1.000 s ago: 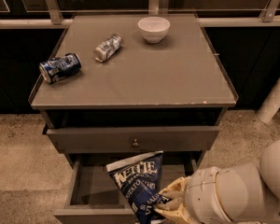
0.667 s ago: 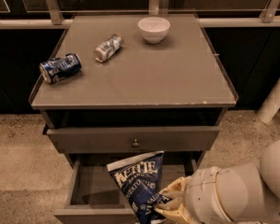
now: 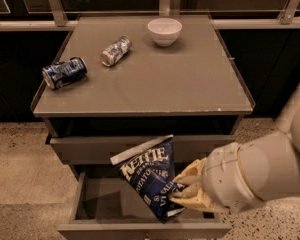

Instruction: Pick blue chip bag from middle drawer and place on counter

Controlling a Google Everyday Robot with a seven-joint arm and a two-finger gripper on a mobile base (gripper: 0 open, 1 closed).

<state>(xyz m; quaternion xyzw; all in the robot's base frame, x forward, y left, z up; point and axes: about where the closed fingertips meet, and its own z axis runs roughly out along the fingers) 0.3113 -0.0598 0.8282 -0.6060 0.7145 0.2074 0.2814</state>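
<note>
Cabinet, seen from above and in front.

Gripper (image 3: 186, 193): low right, over the right half of the open middle drawer (image 3: 102, 200). Pale yellowish fingers (image 3: 189, 178) are clamped on the lower right edge of the blue chip bag (image 3: 149, 176). Behind them sits a smooth, rounded cream arm shell (image 3: 257, 170), which enters from the right.

Blue chip bag: dark navy foil, crinkled and glossy, with white "Kettle" lettering. Its pale flat top seam points up and to the left. The bag is tilted, its top corner overlapping the grey front of the upper drawer (image 3: 85, 148) and its lower end over the middle drawer's interior. I cannot tell whether the bottom tip touches the drawer floor.

Middle drawer: pulled out. It is a shallow grey-brown box with a plain matte floor, thin side walls and a flat front panel along the bottom edge of the view. The left part of the floor is bare and shadowed.

Counter (image 3: 190, 81): broad, smooth grey-brown top with a dull sheen, a thin raised rim, and small pale chips on the front edge at right.
- White bowl (image 3: 164, 31): round, glazed, upright, at rear centre.
- Silvery can (image 3: 115, 50): a cylinder lying on its side, left of the bowl.
- Blue-and-white drink can (image 3: 65, 72): on its side near the left rim, well apart from the bowl.

Floor (image 3: 20, 159): speckled, stone-like.
</note>
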